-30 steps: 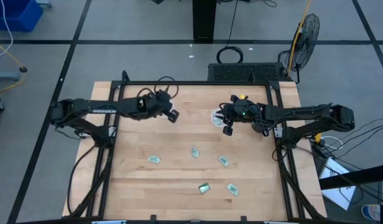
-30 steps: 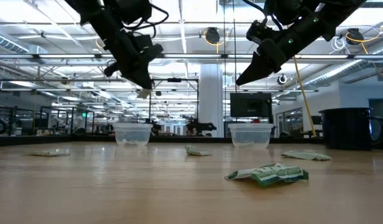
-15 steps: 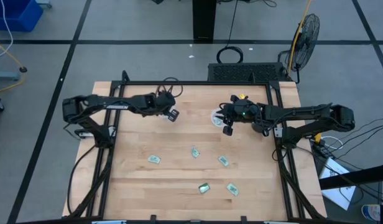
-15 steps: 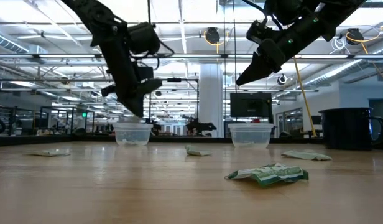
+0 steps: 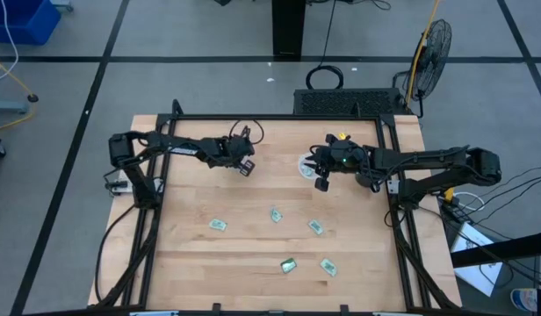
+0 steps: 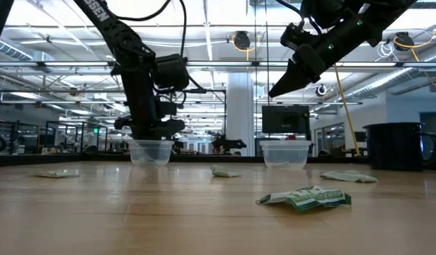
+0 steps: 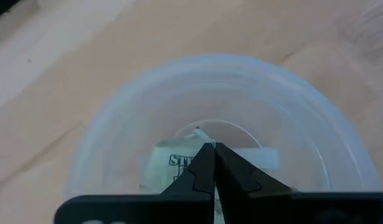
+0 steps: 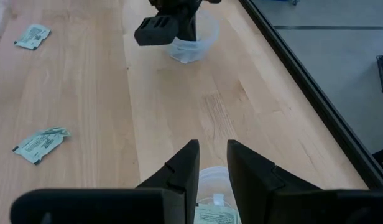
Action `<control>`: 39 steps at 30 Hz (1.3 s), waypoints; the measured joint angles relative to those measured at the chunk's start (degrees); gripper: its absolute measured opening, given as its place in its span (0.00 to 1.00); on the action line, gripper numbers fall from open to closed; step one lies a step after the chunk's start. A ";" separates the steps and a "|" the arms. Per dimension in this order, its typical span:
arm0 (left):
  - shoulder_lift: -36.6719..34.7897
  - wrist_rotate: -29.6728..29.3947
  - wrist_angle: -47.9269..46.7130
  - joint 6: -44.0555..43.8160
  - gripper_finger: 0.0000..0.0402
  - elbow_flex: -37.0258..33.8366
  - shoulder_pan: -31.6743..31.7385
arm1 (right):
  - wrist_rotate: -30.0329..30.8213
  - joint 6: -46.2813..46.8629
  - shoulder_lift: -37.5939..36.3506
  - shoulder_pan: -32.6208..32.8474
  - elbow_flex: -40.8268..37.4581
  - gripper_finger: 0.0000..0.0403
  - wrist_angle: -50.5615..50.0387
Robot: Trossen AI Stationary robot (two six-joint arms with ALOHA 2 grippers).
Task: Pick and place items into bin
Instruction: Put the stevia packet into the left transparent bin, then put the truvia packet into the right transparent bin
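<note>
Five small green-and-white packets (image 5: 276, 214) lie flat, scattered across the near half of the wooden table (image 5: 191, 272). They look light, thin and crinkly — best pinched by an edge. The left gripper (image 7: 212, 163) hangs over the far-left clear tub (image 7: 117, 118), fingers pressed together on a packet that dangles inside it. The right gripper (image 8: 212, 163) hovers over the far-right tub (image 5: 305, 166), fingers slightly apart, holding nothing.

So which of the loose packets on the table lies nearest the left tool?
The packet farthest to the left arm's side; the left tool hangs over its tub, and the other four lie farther off.
</note>
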 joint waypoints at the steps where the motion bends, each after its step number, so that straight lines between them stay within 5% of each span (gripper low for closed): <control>1: 0.31 0.00 0.15 0.04 0.01 0.05 -0.02 | 0.00 0.00 0.00 0.01 0.00 0.19 0.00; 17: 0.47 -0.21 1.10 0.65 0.25 0.07 0.04 | 0.00 0.00 0.00 0.00 0.02 0.19 -0.20; 30: -9.31 0.15 1.18 1.11 0.25 0.00 -0.15 | 0.01 0.79 0.00 0.35 0.02 0.19 -0.29; 39: -16.38 4.18 1.26 1.19 0.25 0.02 -3.55 | 0.07 -0.09 -0.04 8.07 0.04 0.19 -1.57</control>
